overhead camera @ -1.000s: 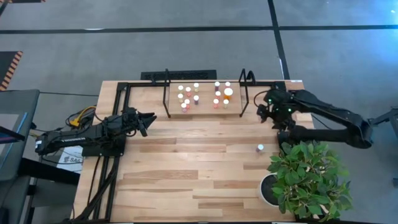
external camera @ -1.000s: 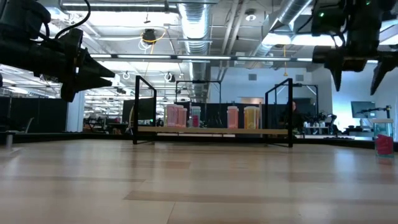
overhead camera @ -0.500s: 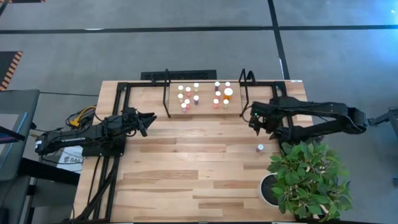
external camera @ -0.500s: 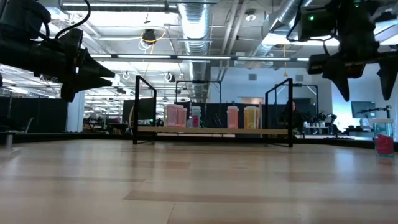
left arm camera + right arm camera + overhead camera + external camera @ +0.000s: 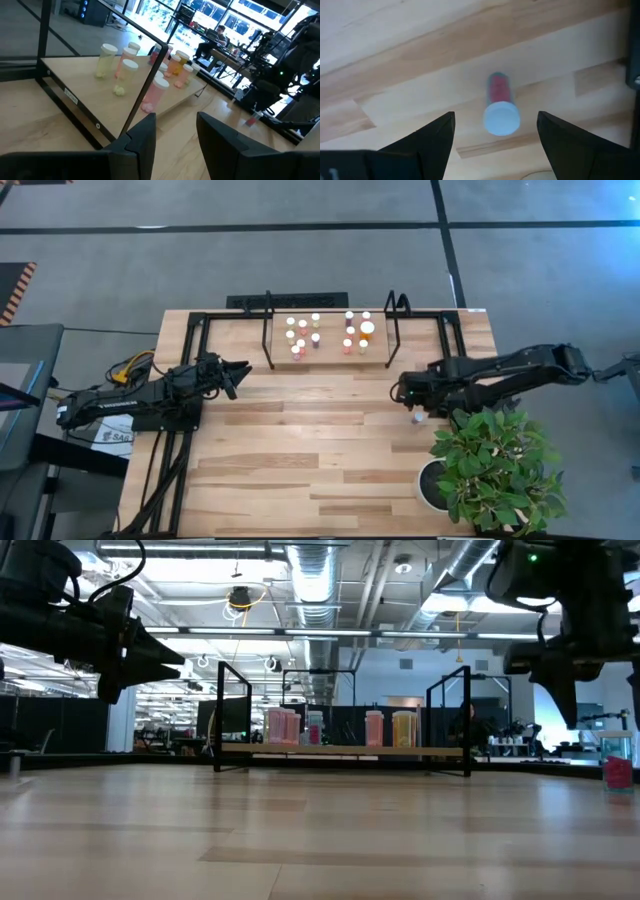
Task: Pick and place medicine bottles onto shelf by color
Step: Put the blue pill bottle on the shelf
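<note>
Most bottles [image 5: 300,336] already stand on shelf [image 5: 330,356]. One red bottle [image 5: 499,102] left on bench [image 5: 300,460], at shelf's 4 o'clock. Right hand [image 5: 495,131] spread wide above it, empty. Left hand [image 5: 175,131] waits at shelf's 8 o'clock, empty, fingers slightly apart.

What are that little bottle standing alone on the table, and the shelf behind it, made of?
The little bottle looks like see-through plastic with a matte white plastic cap; its pink-red body lets light through. The shelf seems to be a pale wooden board with visible grain, framed in thin black tubing, probably painted metal. The right tool hangs open above the bottle.
</note>
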You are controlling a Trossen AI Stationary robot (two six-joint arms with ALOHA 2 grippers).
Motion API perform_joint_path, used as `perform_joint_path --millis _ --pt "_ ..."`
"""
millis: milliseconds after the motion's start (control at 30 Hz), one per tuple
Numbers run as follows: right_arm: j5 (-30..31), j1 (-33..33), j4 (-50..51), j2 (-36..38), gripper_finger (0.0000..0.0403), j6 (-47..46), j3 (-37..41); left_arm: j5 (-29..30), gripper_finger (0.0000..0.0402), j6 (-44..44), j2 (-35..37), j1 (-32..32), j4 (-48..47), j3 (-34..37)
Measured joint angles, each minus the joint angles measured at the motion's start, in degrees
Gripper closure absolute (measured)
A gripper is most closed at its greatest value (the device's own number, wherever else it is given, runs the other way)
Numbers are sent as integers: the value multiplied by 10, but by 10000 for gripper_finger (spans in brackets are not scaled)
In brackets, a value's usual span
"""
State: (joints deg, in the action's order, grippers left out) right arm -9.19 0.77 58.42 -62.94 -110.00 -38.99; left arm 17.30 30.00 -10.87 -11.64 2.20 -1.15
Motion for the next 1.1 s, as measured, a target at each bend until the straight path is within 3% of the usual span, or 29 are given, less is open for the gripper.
perform_joint_path --millis 333,833,1100 --pt "-16 -23 -82 0 97 -8 59 0 274 0 0 0 0 0" --pt "-16 -21 -74 -1 97 -41 68 0 274 0 0 0 0 0" --pt "-10 -1 -77 -1 116 6 68 0 274 0 0 0 0 0"
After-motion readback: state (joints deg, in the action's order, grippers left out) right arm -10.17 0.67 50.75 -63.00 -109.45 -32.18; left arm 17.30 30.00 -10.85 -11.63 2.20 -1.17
